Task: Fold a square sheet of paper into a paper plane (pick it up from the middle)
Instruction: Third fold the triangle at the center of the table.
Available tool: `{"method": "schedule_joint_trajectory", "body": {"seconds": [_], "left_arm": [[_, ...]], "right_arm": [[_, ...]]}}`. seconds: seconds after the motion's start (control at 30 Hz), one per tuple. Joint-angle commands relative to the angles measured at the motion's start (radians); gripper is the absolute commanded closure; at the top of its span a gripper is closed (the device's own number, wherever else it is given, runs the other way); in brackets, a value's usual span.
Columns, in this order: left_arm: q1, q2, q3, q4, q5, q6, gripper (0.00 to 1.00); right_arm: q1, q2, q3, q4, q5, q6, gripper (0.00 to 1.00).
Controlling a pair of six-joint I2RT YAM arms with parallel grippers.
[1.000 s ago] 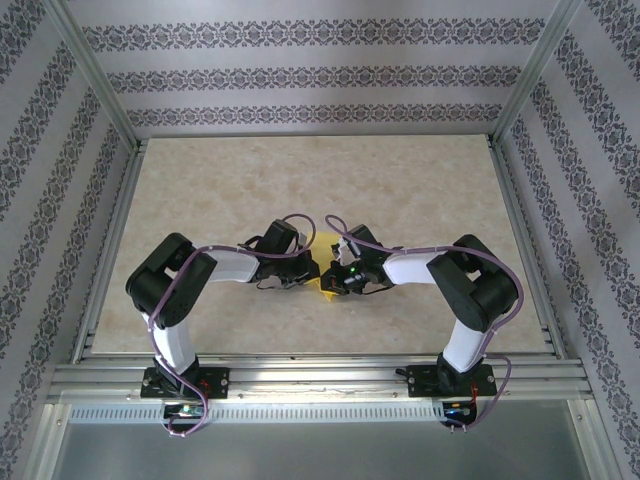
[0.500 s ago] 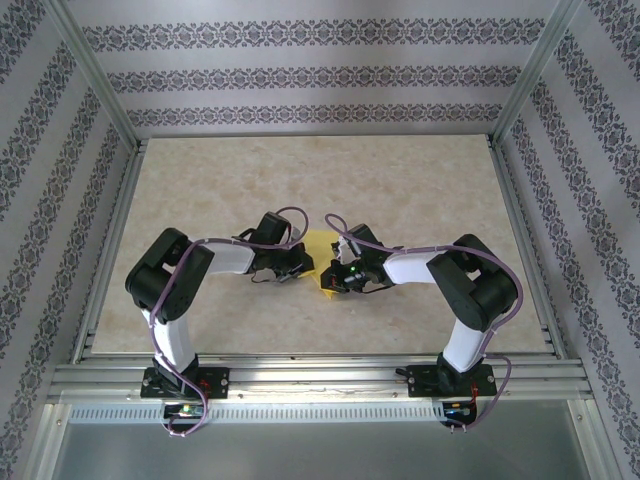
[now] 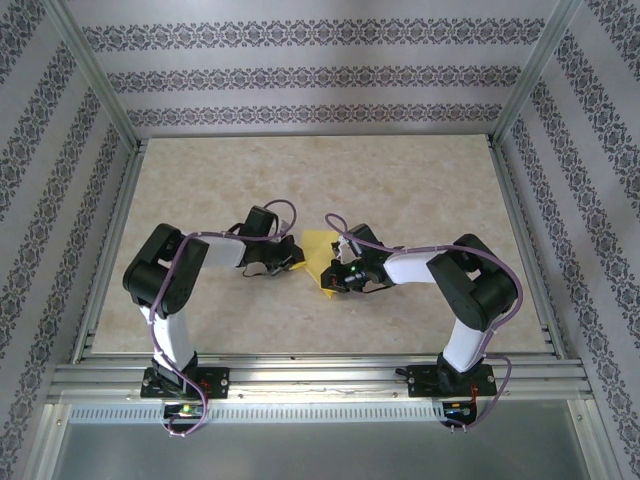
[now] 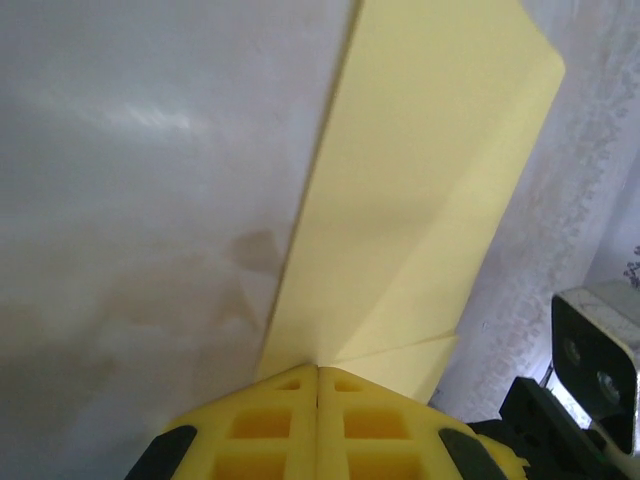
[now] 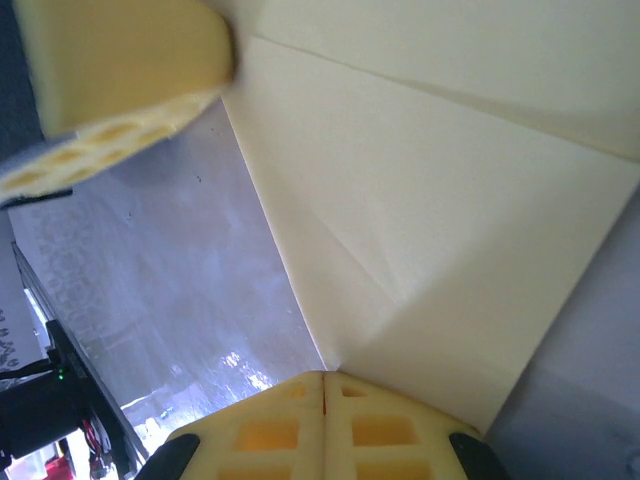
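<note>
Both 2-finger tools have their jaws pressed together on opposite sides of the part-folded yellow sheet lying on the table. From the left gripper, the sheet begins right at the fingertips and runs ahead, leaning right, its long axis pointing away from the tool. From the right gripper, it fans out ahead and to the right of the tips. Whether either closed pair nips the paper's edge or merely presses on it cannot be told. The right tool looks set further onto the sheet, so the left seems freer to run the next crease.
</note>
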Motion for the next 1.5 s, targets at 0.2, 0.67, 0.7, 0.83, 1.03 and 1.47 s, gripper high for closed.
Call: {"method": "schedule_joint_trajectory", "body": {"seconds": [0.2,0.67,0.7,0.83,1.03,1.47], "left_arm": [[0.075,0.001,0.054,-0.122,-0.108,0.051,0.95],[-0.033,-0.125,0.002,-0.008,-0.011,0.004,0.93],[-0.041,-0.11,0.002,0.008,0.001,0.002,0.93],[-0.064,-0.036,0.007,0.041,0.016,0.001,0.93],[-0.065,0.026,-0.004,0.035,-0.031,-0.001,0.94],[-0.065,0.033,-0.037,0.004,-0.046,0.019,0.96]], "right_arm": [[-0.008,0.026,-0.036,-0.112,0.027,-0.022,1.0],[-0.026,0.024,-0.01,-0.136,-0.003,-0.055,1.0],[-0.029,0.023,-0.01,-0.136,-0.006,-0.054,1.0],[-0.03,0.017,-0.012,-0.135,-0.009,-0.052,1.0],[-0.03,0.002,-0.005,-0.111,-0.04,-0.035,1.0],[0.002,0.096,0.187,-0.111,-0.03,-0.008,1.0]]}}
